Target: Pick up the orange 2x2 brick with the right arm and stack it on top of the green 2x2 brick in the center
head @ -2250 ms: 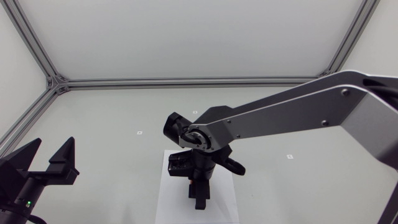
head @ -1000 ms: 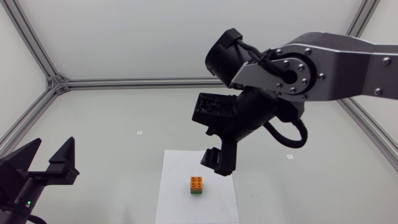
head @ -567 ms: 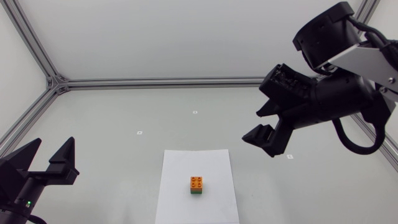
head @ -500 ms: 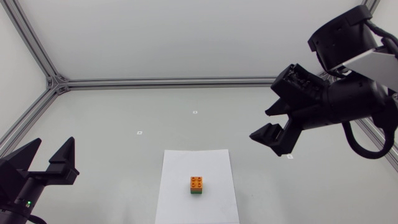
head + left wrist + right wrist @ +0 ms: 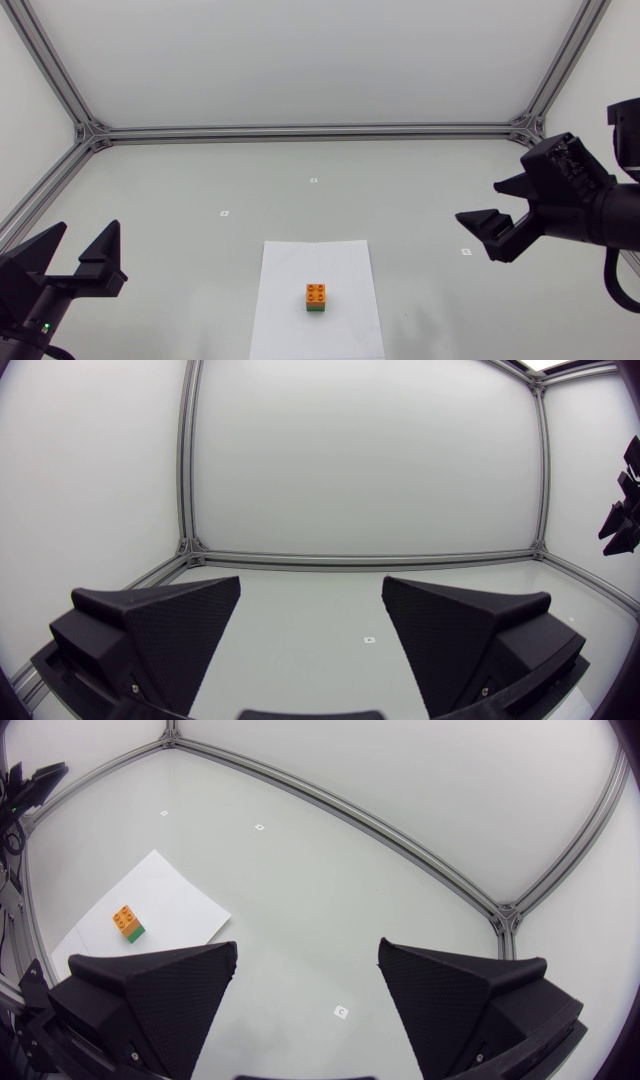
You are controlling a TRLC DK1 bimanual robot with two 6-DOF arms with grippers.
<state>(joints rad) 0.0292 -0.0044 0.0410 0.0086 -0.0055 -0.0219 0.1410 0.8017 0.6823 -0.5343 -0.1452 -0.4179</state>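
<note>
On the white sheet of paper (image 5: 300, 262), in the head view, the orange 2x2 brick (image 5: 316, 293) sits squarely on the green 2x2 brick (image 5: 316, 309), studs up, so the stack that the task asks for looks already made. The right gripper (image 5: 478, 200) hangs well apart from the sheet, off its right side, with the fingers spread wide and nothing between them. I judge it is still moving away so that it cannot disturb the stack. The left gripper (image 5: 86, 228) is well off the sheet's left side, also wide open and empty, probably because this arm has no part in the task.

In the left wrist view, the left gripper (image 5: 310, 582) shows both wedge fingers far apart. The sheet does not show here, only the right gripper (image 5: 622, 510), small and far.

In the right wrist view, the right gripper (image 5: 307, 945) is wide open and empty. The sheet (image 5: 170, 885) lies ahead of one finger, and on it the orange brick (image 5: 125, 918) rests on the green one (image 5: 134, 931).
</note>
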